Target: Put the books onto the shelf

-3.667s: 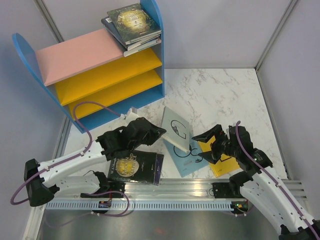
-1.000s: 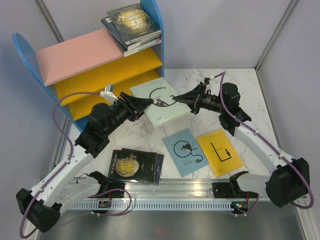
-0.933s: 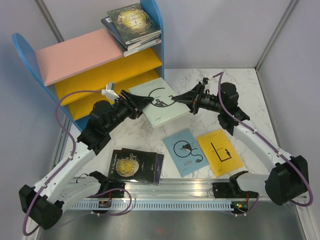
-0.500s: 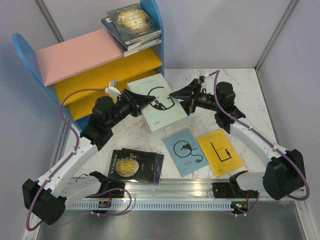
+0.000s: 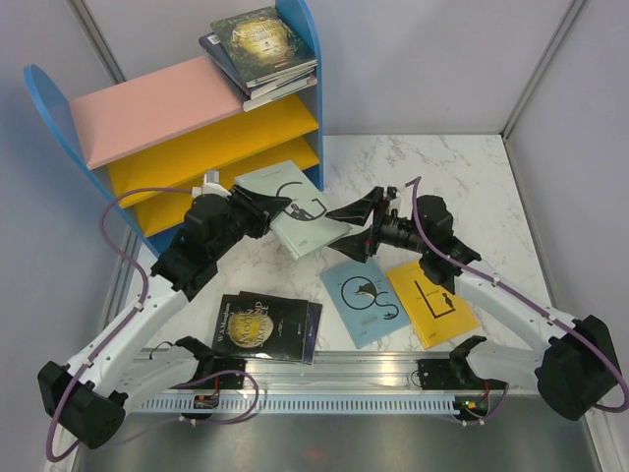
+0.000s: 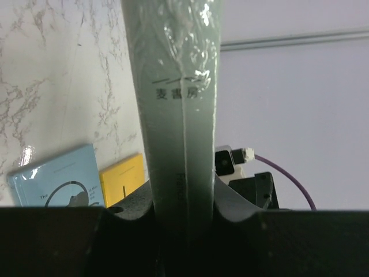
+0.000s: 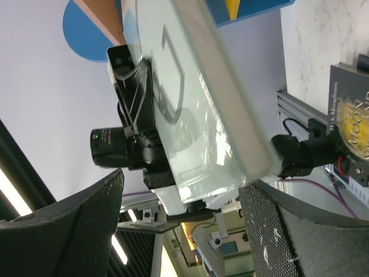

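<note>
My left gripper is shut on one edge of a pale grey-blue book, holding it tilted above the table just in front of the shelf. In the left wrist view the book stands edge-on between the fingers. My right gripper is open just right of the book's free edge, not touching it; its wrist view shows the book beyond the spread fingers. A stack of books lies on the shelf's top at the right. Flat on the table lie a teal-blue book, a yellow one and a black one with gold lettering.
The shelf has blue side panels, a pink top board and two yellow lower boards. Grey walls close the table at the back and sides. A metal rail runs along the near edge by the arm bases.
My right gripper is open and has risen and moved in toward the pale book's free edge. The left gripper has opened a little on the book and carried it slightly left, toward the shelf.
</note>
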Robot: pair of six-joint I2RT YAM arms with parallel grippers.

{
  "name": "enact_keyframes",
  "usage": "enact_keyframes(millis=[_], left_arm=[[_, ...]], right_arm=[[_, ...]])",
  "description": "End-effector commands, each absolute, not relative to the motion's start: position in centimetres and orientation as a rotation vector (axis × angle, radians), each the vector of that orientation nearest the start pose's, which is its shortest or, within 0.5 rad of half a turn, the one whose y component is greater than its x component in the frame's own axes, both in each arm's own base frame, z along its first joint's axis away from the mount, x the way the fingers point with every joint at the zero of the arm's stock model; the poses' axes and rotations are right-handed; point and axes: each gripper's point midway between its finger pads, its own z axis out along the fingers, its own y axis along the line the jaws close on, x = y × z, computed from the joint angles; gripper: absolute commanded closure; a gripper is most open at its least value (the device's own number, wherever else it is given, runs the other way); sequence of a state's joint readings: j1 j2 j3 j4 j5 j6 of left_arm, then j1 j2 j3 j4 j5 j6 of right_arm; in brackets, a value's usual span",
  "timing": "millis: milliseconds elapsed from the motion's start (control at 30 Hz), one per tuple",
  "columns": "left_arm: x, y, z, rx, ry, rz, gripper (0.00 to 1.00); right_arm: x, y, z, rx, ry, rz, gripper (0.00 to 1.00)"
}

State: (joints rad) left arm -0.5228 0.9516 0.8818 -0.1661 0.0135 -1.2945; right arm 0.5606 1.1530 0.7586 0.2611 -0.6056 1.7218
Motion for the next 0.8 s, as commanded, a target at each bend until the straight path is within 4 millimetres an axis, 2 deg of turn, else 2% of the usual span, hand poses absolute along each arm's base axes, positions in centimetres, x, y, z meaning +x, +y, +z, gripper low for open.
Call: enact_keyframes(millis=[0,67,167,200,300,467,500,567,700,767], left_arm=[[29.6,-20.1,32.6,-0.748,1.761,-1.215,0.98],[29.5,-20.2,32.3,-0.750,1.771,-1.225,0.98],[29.1,-20.1,31.7,-0.771,1.776,-1.238,0.98],[29.0,-20.0,31.2,-0.787,1.781,-1.233,0.98],[28.6,-19.7,30.7,-0.810,1.775,-1.239,0.98],[28.1,-19.8,29.8,-0.842,1.796,-1.266,0.98],[28.0,-19.7,29.9,-0.877,1.778,-1.289,0.98],[27.9,-19.6,29.8,-0.921,1.760,-1.316,0.98],[27.8,-19.5,30.5,-0.958,1.725,-1.363,0.98],[27.7,-19.5,30.9,-0.964,1.715,-1.377,0.98]], right_arm=[[23.4,29.8,34.8,0.717,1.926,2.124,0.19],[23.9,29.8,35.6,0.729,1.878,2.145,0.21],[25.2,29.8,36.8,0.765,1.813,2.137,0.30],[25.8,29.9,36.8,0.783,1.801,2.126,0.36],[26.9,30.1,37.3,0.799,1.775,2.105,0.44],[28.0,30.8,38.3,0.791,1.744,2.089,0.45],[28.4,31.2,37.6,0.803,1.772,2.069,0.44],[28.3,32.4,38.0,0.748,1.797,2.051,0.45],[28.0,34.3,37.6,0.711,1.838,2.032,0.45],[28.1,34.6,37.3,0.729,1.834,2.027,0.45]])
